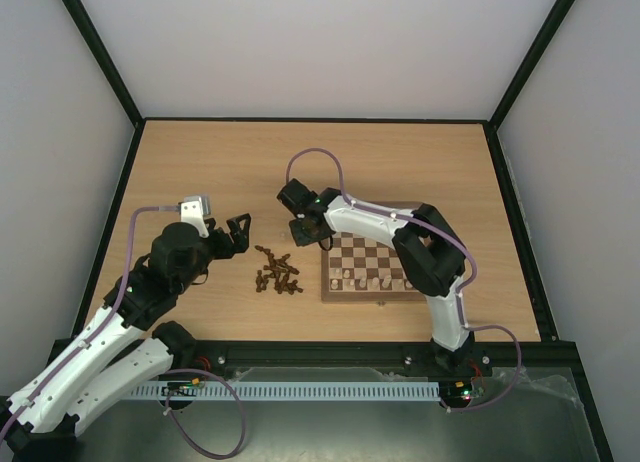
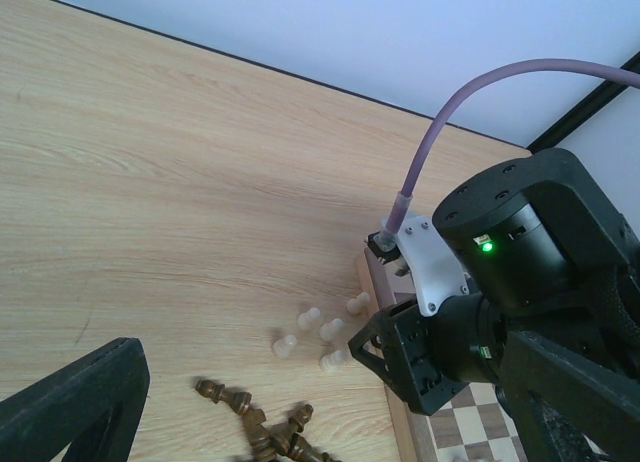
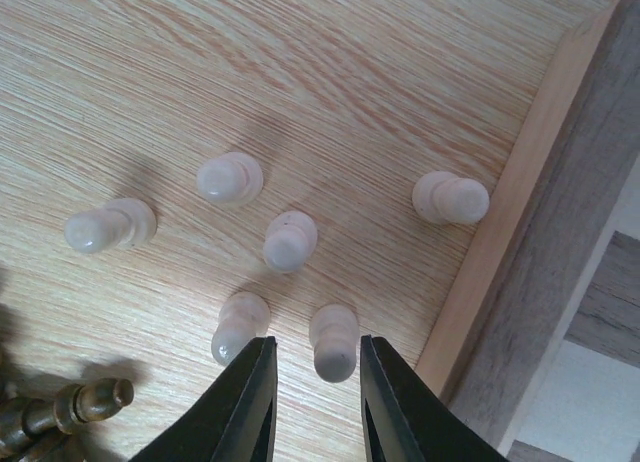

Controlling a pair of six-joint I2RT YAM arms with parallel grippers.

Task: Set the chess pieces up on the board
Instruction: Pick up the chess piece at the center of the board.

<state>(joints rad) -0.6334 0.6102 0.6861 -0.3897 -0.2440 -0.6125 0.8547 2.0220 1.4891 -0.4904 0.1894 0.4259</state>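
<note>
Jaws on the right gripper point(image 3: 315, 347) stand narrowly apart, straddling one small pale cream wooden pawn point(image 3: 335, 344) on the light wood tabletop point(image 1: 400, 162). I can see a sliver of gap on one side, so I judge the pawn not yet pinched. On the left gripper point(image 1: 240, 230) the jaws are spread wide and hold nothing, hovering near the heap of dark brown wooden chessmen point(image 1: 277, 272). By my reckoning the job is under halfway. A row of pale pieces point(image 1: 372, 279) lines the near edge of the square checkered wooden chessboard point(image 1: 375, 247), every dark piece I can find lies off it, and five more loose pale pawns point(image 3: 290, 240) wait on the table beside the board's brown frame. The straddled pawn sits nearest the wrist camera in that cluster, close to the frame but not touching it.
</note>
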